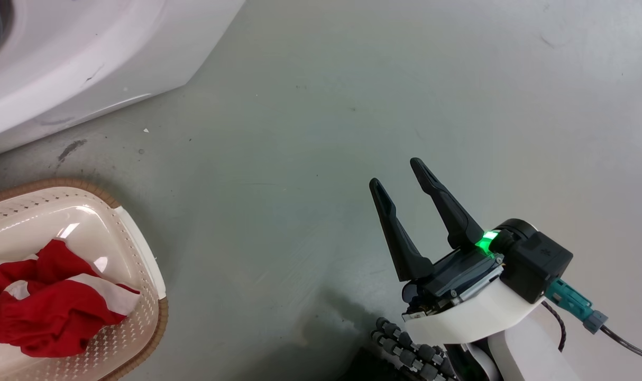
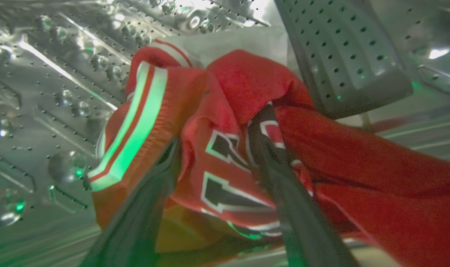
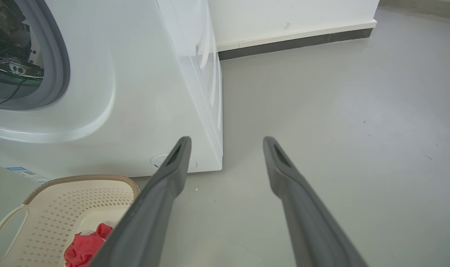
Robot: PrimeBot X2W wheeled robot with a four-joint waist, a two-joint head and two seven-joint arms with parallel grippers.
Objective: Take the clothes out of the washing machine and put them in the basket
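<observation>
Inside the washing machine's perforated steel drum (image 2: 43,92), a red jersey (image 2: 225,167) with black-and-white lettering and a striped cuff lies bunched. My left gripper (image 2: 217,129) stands open, its dark fingers (image 2: 284,193) spread and pushed into the jersey, with fabric between them. Another red garment with white stripes (image 1: 51,301) lies in the cream basket (image 1: 141,254) at the lower left of the head view; the basket (image 3: 54,200) and that red garment (image 3: 86,246) also show in the right wrist view. My right gripper (image 1: 400,172) hangs open and empty over the floor, right of the basket.
The white washing machine (image 1: 62,63) stands at the upper left, its grey-rimmed porthole (image 3: 58,63) open toward the basket. A grey drum paddle (image 2: 340,55) juts beside the jersey. Bare grey floor (image 1: 352,79) stretches right, and a wall baseboard (image 3: 295,40) runs behind.
</observation>
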